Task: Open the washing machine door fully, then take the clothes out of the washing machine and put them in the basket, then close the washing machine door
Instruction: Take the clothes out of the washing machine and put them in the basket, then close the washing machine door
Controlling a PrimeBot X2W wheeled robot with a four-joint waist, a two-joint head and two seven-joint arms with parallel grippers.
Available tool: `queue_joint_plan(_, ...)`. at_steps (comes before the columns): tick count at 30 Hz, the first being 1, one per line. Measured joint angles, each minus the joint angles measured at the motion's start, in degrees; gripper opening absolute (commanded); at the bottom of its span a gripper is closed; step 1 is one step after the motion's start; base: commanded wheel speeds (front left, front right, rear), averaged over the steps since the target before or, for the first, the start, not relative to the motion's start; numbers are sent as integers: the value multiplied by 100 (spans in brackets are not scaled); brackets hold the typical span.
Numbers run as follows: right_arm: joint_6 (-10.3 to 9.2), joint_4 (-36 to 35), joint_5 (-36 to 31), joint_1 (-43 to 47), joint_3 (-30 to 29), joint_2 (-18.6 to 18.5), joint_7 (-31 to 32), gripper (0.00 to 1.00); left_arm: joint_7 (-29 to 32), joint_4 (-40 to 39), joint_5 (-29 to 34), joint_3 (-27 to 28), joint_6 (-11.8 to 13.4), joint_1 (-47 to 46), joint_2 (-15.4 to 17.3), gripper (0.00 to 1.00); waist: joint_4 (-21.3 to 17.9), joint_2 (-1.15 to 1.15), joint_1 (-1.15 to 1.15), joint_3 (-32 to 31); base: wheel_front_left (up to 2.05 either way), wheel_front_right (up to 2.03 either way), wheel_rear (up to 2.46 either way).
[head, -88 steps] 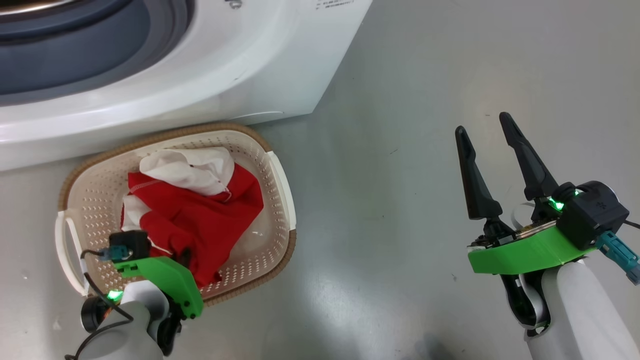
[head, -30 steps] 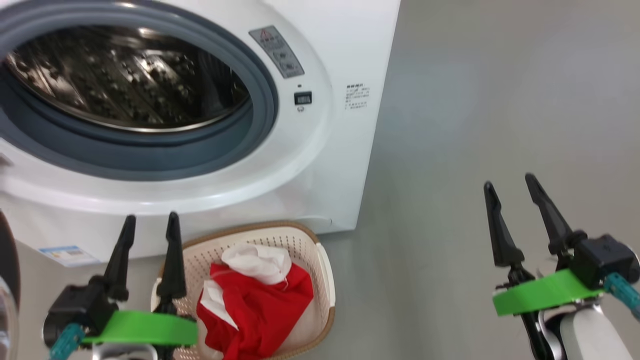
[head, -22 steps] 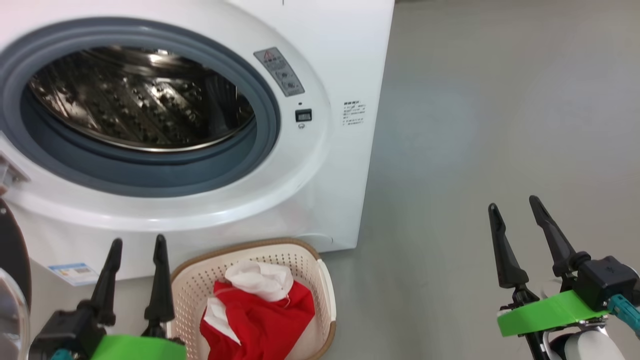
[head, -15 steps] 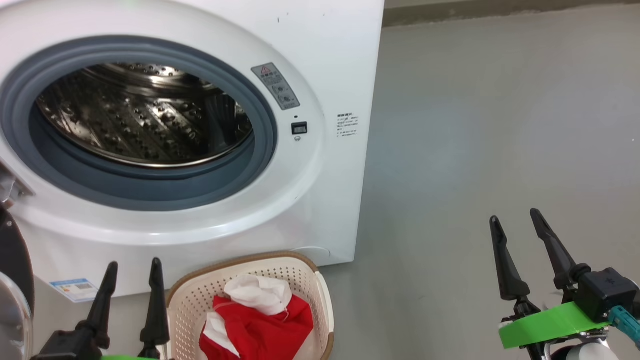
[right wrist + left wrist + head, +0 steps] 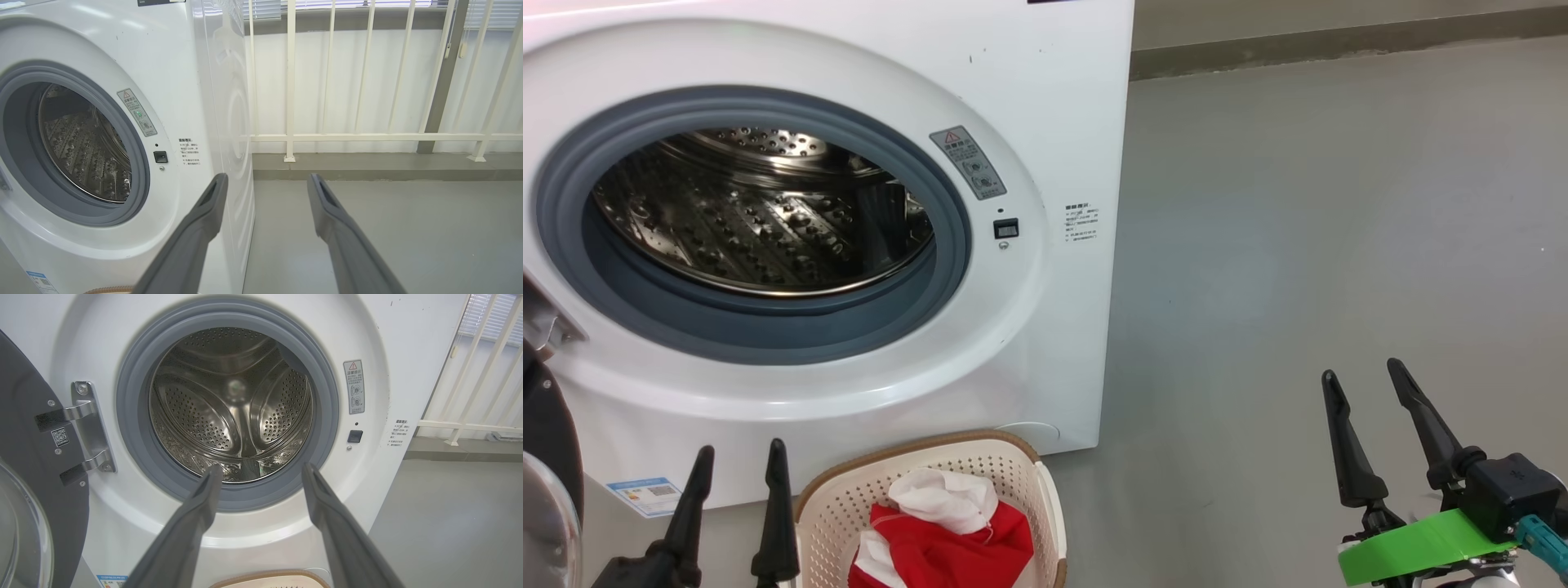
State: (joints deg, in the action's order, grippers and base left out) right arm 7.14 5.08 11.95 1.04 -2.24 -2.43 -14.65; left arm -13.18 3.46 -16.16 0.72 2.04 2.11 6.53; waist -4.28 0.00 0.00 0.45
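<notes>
machine: white front-loader filling the upper left and centre of the head view. its mouth stands uncovered, ringed by a grey seal.

floor: bare grey, right half of the head view.

door: swung out on its hinge to the far left edge, black rim and glass bowl partly cut by the frame. judged fully open, which leaves the mouth unobstructed and puts the door on the left arm's side for closing.

drum: perforated steel, well lit in the left wrist view. no fabric on the parts that show. the near lip is partly hidden behind the seal and fingers.

basket: bottom centre of the head view, on the floor just beside the machine's foot and below the mouth. judged set there to keep the carry from the drum short.

clothes: red fabric with a white piece on top, lying in the basket, lower part cut by the frame.

right gripper: lower right, over open floor, well apart from the machine. jaws spread, nothing between them. judged parked clear.

left gripper: bottom left, between door and basket, fingers pointing up toward the mouth. jaws spread, empty. unloading judged done, with closing the door left.

label: small blue sticker, low on the machine front, lower left.
</notes>
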Motion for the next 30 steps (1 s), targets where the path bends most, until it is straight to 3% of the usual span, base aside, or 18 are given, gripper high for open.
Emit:
queue_joint_plan(8,0,-9,-3,0,-3,2,0,100,-1,-137,0,0,56,29,14,100,-7,0,0,10,-57,57,0)
queue_joint_plan(21,0,-22,-2,-1,-7,2,0,100,4,-326,-1,-57,99,30,56,100,28,0,0,113,-166,166,0)
queue_joint_plan(30,0,-21,-2,-1,-7,2,0,100,4,-394,-2,-107,135,29,79,100,73,0,0,158,-77,77,0)
